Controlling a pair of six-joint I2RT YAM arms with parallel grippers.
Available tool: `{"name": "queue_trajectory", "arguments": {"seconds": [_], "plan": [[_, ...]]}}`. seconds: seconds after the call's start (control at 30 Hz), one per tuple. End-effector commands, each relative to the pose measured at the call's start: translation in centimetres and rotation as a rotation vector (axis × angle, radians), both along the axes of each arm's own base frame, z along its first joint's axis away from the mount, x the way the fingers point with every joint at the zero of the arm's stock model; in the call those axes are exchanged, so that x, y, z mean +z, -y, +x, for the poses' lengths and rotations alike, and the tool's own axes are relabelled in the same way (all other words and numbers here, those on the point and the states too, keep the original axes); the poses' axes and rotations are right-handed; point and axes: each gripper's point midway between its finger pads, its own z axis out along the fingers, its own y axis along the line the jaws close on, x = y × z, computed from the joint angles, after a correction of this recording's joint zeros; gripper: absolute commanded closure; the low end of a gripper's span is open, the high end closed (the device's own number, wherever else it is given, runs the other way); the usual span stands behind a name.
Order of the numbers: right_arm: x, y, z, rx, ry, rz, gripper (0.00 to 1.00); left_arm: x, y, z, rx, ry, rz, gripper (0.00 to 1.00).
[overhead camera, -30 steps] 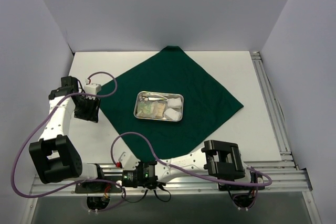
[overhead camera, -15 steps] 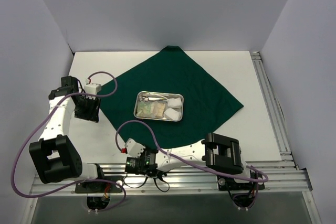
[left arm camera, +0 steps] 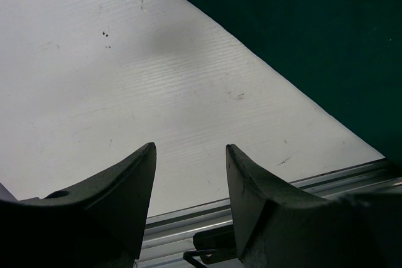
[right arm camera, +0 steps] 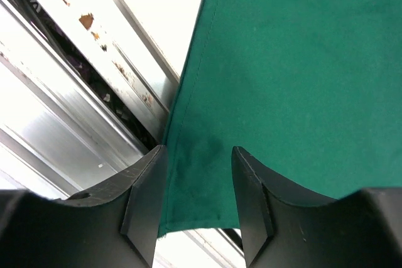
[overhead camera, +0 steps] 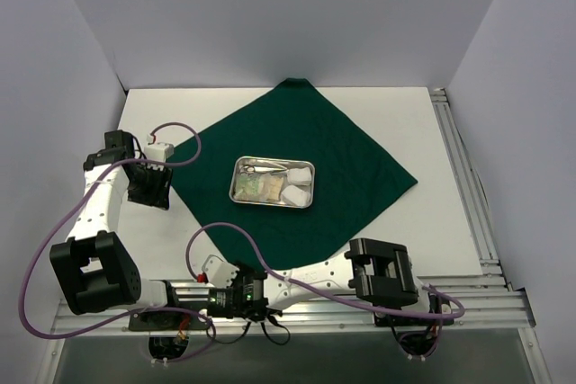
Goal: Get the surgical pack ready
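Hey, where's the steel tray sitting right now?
In the top view the steel tray lies near the middle of the green drape, slightly left of the centre of the table.

Boxed in on three sides by plain, bare, pale lavender-grey panels: back wall [overhead camera: 288, 15], left wall [overhead camera: 45, 87], right wall [overhead camera: 531, 87]. Floored by a white counter [overhead camera: 432, 132], matt and square-cornered. Finely ribbed up close in the left wrist view, flecked with a few dark specks and short scratches. Edged on the right by parallel aluminium rails [overhead camera: 463, 177] running far to near. Crossed along the near edge by a slotted aluminium frame [overhead camera: 486, 308], bright and grooved in the right wrist view, with brown scuffed patches. Beyond that near edge, a dull grey strip [overhead camera: 360, 361], too plain to identify. Lit softly and evenly from above, with only faint shading on the counter.
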Motion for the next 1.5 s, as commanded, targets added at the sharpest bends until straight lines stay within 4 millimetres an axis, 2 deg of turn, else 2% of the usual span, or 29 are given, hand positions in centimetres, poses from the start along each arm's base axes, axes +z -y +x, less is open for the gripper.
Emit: {"name": "queue_trajectory", "arguments": {"seconds": [0.0,0.3,0.63,0.73,0.8,0.9,1.03,1.2,1.4,1.47], "plan": [[0.6,-0.4,0.9,-0.01,0.042,-0.011,0.58,0.8,0.0,0.7,-0.02,0.047,-0.001,0.43],[-0.4,-0.8,1.0,0.006,0.051,-0.038,0.57,0.6,0.0,0.6,-0.024,0.042,-0.004,0.43],[-1.1,1.5,1.8,-0.025,0.095,-0.133,0.6,0.5,0.1,0.6,-0.029,0.04,-0.006,0.43],[-1.1,1.9,1.8,-0.029,0.103,-0.148,0.71,0.6,0.1,0.6,-0.028,0.041,-0.01,0.43],[-0.7,1.8,2.0,-0.032,0.108,-0.14,0.82,0.6,0.1,0.7,-0.03,0.041,-0.011,0.43],[0.6,1.2,2.2,-0.032,0.124,-0.113,0.92,0.7,0.1,0.7,-0.03,0.043,-0.01,0.43],[2.1,0.7,3.0,-0.033,0.137,-0.082,1.0,0.9,0.1,0.8,-0.031,0.044,-0.006,0.42],[3.2,1.6,5.6,-0.039,0.188,-0.115,1.0,0.9,0.2,0.9,-0.035,0.046,-0.015,0.42],[5.9,2.1,11.5,-0.079,0.25,-0.074,1.0,1.6,0.8,1.7,-0.039,0.065,-0.03,0.42],[7.9,2.0,13.8,-0.087,0.305,-0.06,1.0,1.8,1.1,2.0,-0.046,0.075,-0.029,0.42]]}}
